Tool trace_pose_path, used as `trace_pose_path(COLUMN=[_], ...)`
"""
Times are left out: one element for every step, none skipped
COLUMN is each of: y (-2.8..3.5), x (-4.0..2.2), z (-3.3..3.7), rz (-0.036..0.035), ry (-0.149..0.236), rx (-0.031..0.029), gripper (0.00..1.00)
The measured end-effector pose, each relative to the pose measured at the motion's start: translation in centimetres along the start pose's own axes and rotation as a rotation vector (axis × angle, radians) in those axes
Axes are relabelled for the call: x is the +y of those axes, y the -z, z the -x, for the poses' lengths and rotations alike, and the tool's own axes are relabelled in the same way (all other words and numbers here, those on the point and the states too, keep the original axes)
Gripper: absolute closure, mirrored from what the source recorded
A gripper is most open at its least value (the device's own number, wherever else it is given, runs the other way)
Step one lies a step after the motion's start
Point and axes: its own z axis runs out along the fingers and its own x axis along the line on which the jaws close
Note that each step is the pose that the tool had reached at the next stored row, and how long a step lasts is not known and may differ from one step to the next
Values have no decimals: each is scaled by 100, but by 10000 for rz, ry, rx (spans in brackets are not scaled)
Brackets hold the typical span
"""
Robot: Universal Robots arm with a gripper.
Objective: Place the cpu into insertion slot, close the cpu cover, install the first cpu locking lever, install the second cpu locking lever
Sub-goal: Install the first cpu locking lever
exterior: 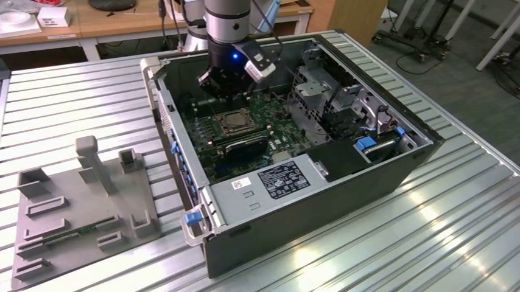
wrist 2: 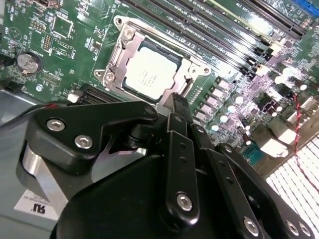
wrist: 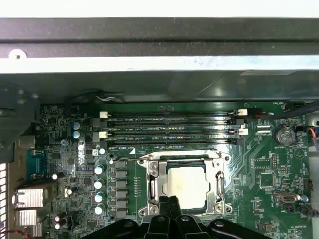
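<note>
Cpu [wrist: 187, 185]: pale square chip, seated flat in the insertion slot [wrist: 148, 167] on the green circuit board [wrist: 264, 169]. In the exterior view it lies near the middle of the board, inside the open computer case [exterior: 325, 201].

Cpu cover [wrist: 215, 185]: silvery frame plate, lying down around the chip's edges, with the chip's face showing through its window. Whether the locking levers are latched cannot be told.

Gripper [wrist: 172, 201]: black fingers pressed together, pinching nothing. In both wrist views the tips sit at the slot's rim on one side of the chip. Contact with the metal cannot be told.

Memory slots [wrist: 169, 127]: four long black rows, just beside the insertion slot on the side away from the gripper.

Coin battery [wrist: 285, 135]: round and silvery, on the board, apart from the slot.

Table [exterior: 422, 243]: ribbed metal, bearing the case.

Grey fixture tray [exterior: 81, 207]: on the table at the exterior view's left, apart from the case.
</note>
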Motion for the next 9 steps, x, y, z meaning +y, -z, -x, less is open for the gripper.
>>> trace_pose_path(y=[17,33,51,69,82,86,86,86,86], x=[1,1,2,3,3,4,4,4,4], z=[1,1,2,3,3,4,4,4,3], rz=[0,-1,0,0,0,-1,0,1,1], ry=[0,0,0,0,0,0,0,0,2], rx=[0,1,0,0,0,1,0,-1,-1], gripper=[89,89,89,89,89,89,89,89,89])
